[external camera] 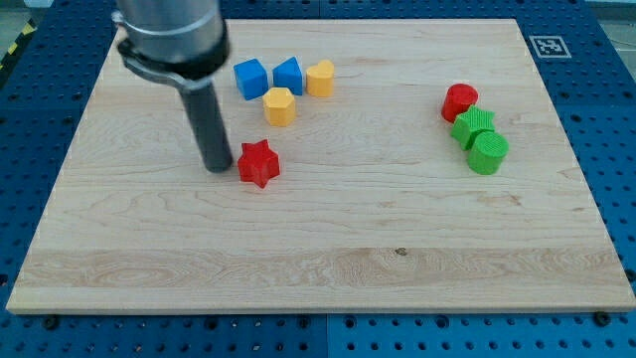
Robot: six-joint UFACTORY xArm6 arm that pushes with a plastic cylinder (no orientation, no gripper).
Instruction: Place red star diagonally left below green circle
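Eight blocks lie on the wooden board (pixel 328 268). My tip (pixel 218 167), a bare rod with no claw to open or close, stands just left of the red star (pixel 258 163), apparently not touching it. Green circle (pixel 488 153) sits well apart at the view's right, below a green star (pixel 473 125).

Occlusions and cut-off items, single camera view

My arm housing (pixel 169 35) is cut off by the view's top edge; only its lower collar and rod show. My tip (pixel 217 169) hides a strip of the board (pixel 328 259) behind it. The green circle (pixel 488 152) covers part of the green star (pixel 473 125), which overlaps the red cylinder (pixel 460 101). The corner marker (pixel 545 45) is too small to read.
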